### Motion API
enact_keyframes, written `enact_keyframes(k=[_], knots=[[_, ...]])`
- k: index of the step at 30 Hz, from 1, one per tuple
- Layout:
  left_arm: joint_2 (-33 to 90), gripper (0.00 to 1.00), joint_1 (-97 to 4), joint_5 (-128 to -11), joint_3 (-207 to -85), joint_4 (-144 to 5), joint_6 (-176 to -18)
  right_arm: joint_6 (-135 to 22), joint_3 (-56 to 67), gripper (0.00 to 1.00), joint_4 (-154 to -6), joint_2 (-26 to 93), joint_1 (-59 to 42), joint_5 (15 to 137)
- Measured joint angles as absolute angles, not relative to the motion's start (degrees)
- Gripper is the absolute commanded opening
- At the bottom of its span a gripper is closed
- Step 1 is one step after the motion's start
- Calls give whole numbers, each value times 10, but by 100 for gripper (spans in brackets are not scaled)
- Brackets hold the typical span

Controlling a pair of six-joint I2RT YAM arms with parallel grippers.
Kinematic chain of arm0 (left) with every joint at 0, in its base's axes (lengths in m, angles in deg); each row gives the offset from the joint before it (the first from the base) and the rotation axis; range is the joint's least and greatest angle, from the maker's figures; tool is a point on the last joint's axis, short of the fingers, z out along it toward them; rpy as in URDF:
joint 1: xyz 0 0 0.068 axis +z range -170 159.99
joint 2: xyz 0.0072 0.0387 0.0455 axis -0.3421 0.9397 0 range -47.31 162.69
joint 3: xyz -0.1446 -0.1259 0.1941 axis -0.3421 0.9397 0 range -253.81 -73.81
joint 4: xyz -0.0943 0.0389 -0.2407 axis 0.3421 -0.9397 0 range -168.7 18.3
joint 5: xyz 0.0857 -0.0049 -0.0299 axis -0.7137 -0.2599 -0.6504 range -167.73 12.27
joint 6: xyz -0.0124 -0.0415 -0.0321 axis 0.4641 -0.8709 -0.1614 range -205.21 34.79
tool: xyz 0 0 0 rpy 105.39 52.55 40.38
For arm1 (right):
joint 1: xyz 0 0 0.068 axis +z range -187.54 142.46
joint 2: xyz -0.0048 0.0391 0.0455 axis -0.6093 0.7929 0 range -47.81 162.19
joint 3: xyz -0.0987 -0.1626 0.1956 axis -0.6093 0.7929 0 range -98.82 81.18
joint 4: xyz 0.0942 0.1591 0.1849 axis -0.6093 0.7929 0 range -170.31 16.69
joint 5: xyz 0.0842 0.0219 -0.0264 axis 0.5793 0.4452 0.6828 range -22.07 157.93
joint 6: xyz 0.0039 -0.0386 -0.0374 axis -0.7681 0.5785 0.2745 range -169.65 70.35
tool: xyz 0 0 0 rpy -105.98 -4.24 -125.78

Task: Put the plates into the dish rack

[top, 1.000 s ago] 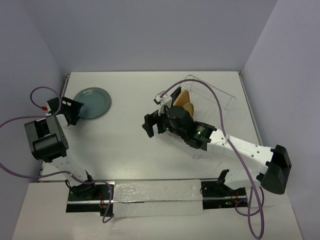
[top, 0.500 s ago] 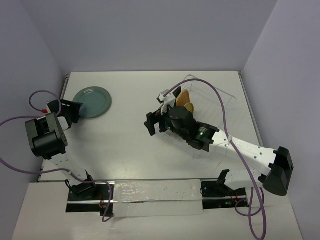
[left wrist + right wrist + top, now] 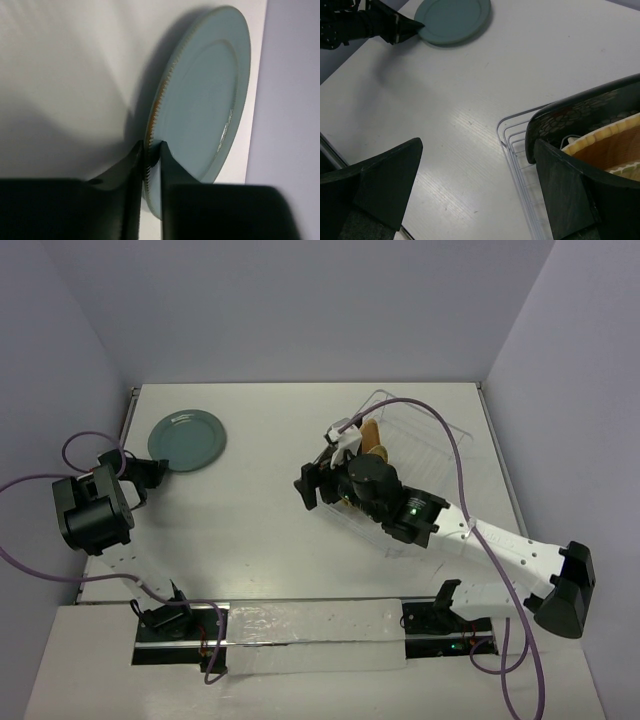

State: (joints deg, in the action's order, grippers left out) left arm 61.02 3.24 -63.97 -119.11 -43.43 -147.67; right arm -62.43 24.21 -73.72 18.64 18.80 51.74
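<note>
The round teal-grey plate (image 3: 187, 440) lies at the table's far left, and my left gripper (image 3: 150, 472) is shut on its near-left rim. In the left wrist view the two fingers (image 3: 149, 155) pinch the edge of the teal plate (image 3: 210, 95), one above and one below. The wire dish rack (image 3: 425, 435) stands at the right. It holds a black patterned plate (image 3: 585, 112) and a tan woven plate (image 3: 615, 145) on edge. My right gripper (image 3: 477, 150) hangs open above bare table by the dish rack's (image 3: 512, 145) left corner, holding nothing.
Purple cables loop from both arms, one arching over the rack (image 3: 440, 440). The enclosure walls close in the table on the left, back and right. The teal plate (image 3: 454, 17) lies near the table's far-left corner.
My left gripper's jaws have closed from wide open onto the teal plate's rim, and the plate has shifted slightly. The right arm has drifted a little to the right, still open.
</note>
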Motion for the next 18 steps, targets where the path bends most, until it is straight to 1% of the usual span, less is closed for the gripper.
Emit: enact_keyframes(k=[1,2,13,18], knots=[[612,1,33,-633,-1191,-430,-1477,-624,244,100,-737,182,188,517],[612,0,33,-628,-1191,-425,-1478,-624,245,100,-737,178,188,516],[604,0,33,-609,-1182,-390,-1485,-622,259,100,-739,149,188,509],[524,0,27,-605,-1152,-401,-1464,-621,265,100,-739,149,188,502]])
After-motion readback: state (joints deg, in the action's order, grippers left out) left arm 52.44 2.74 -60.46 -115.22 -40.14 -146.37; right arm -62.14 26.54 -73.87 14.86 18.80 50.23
